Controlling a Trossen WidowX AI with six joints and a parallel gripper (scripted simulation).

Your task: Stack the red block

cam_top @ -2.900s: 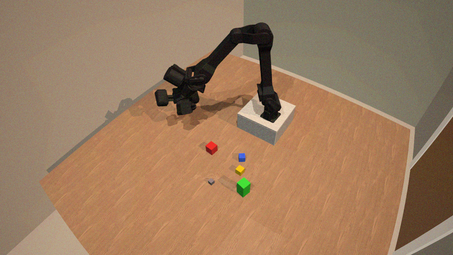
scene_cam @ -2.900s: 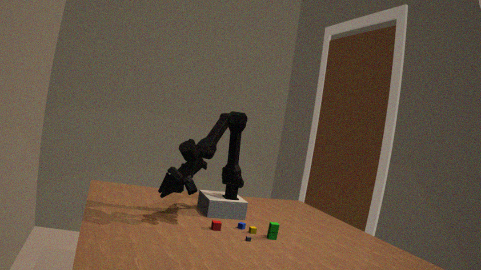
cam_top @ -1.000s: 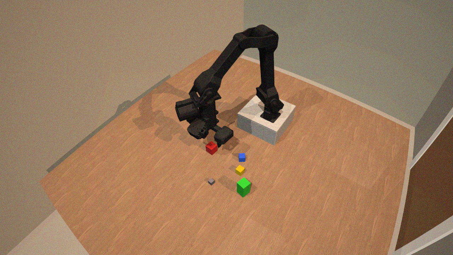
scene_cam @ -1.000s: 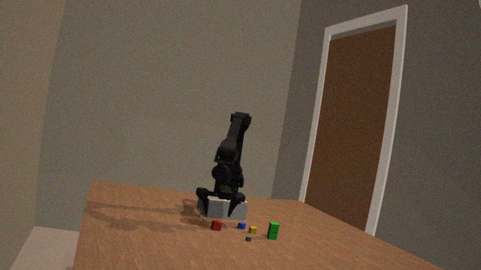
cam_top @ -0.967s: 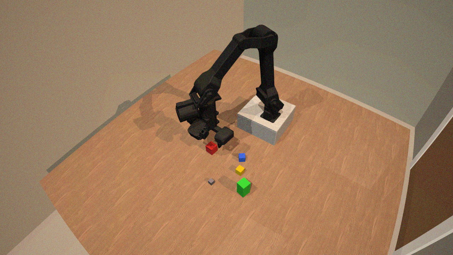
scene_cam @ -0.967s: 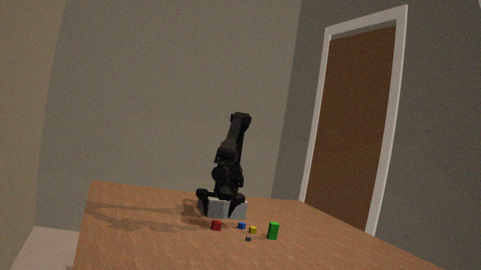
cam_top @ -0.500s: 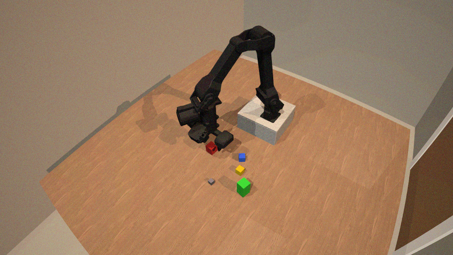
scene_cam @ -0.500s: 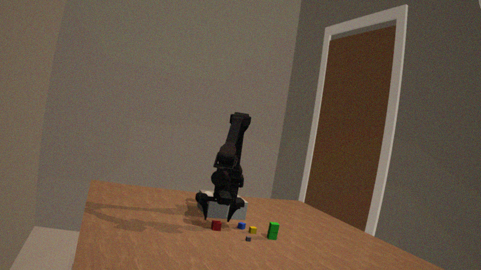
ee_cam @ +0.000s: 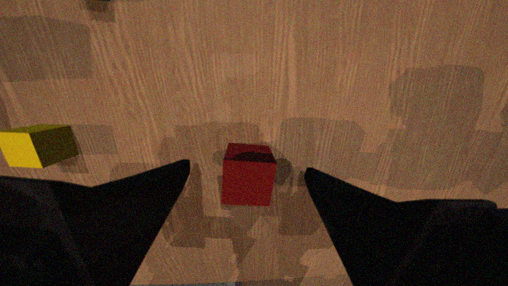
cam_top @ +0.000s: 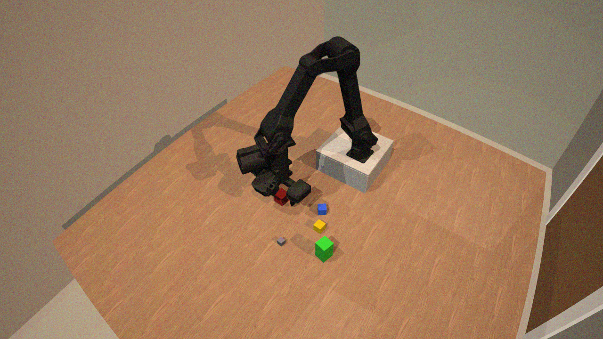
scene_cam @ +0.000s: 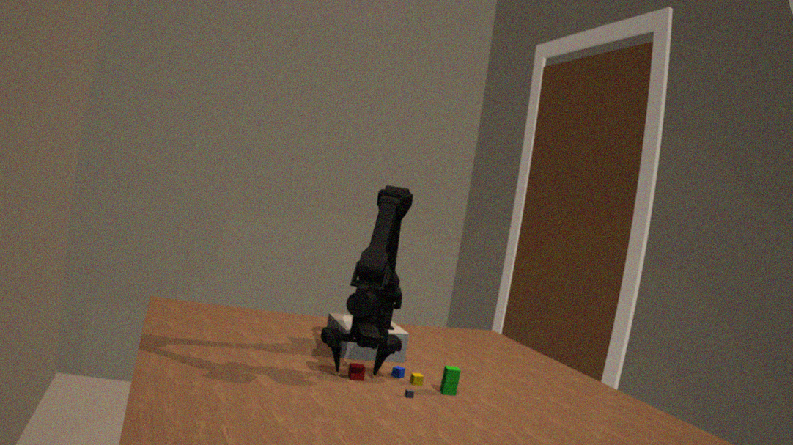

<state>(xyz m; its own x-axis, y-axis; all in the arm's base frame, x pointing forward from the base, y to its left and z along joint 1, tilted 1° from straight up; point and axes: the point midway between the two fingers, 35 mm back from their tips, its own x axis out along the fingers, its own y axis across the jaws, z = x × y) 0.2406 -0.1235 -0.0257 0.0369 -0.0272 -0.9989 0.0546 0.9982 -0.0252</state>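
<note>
End effector: hanging low over the red block, its fingers standing wide apart and clamping nothing; in the wrist view one fingertip is showing toward nine o'clock of the block and the other toward three o'clock.
Red block: sitting upright on the tabletop, with a visible gap on either side; shadow is falling across it.
Green tower: standing upright with nothing on top; in the top view it is lying toward five o'clock from the red block.
Progress: the approach is looking nearly finished; grasping, lifting, carrying, placing and releasing are all remaining.
Blue block and yellow block: resting apart between the arm's side and the tower; in the top view blue is lying toward four o'clock of the red block, yellow nearer the tower.
Small grey block: lying toward six o'clock of the red block in the top view, well apart.
Edges: the red block and tower are both sitting well inside the tabletop's borders; falling off is seeming unlikely.
Open room: closing is probably having space on both sides; carrying is likely needing height above the tower, since a low sweep could be toppling it.
</note>
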